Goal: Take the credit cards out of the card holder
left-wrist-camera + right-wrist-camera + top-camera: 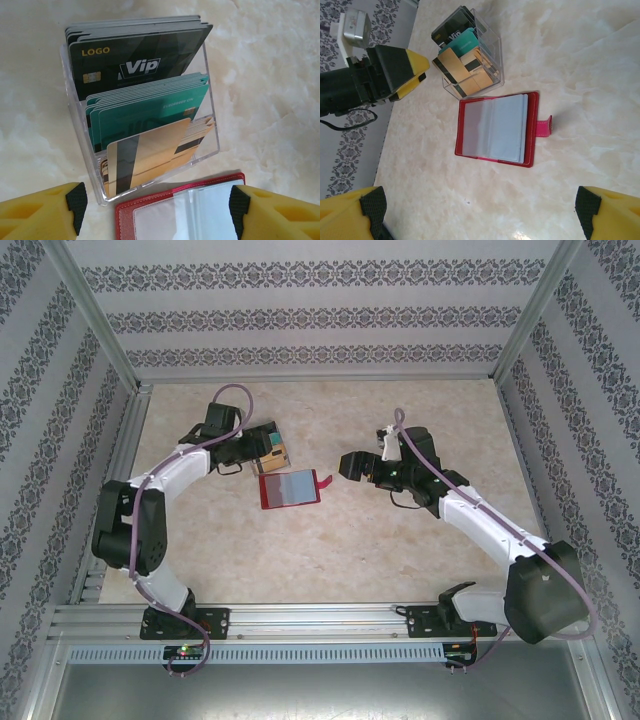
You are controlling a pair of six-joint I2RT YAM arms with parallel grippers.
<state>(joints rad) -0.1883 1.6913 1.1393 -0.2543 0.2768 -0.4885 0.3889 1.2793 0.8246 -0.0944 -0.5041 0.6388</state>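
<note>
Card holder [288, 489], open flat on tabletop [400, 550] beside card rack [270, 448]; left claw [157, 205] spread, empty, near its rack-side edge; right claw [480, 210] spread, empty, beyond its tab [324, 480]; advised: grasp cards, lift them from rack

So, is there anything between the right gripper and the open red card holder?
Nothing visible. In the right wrist view, bare table lies between the open right gripper and the card holder. The clear card stand sits past the holder's far corner, off that path.
</note>
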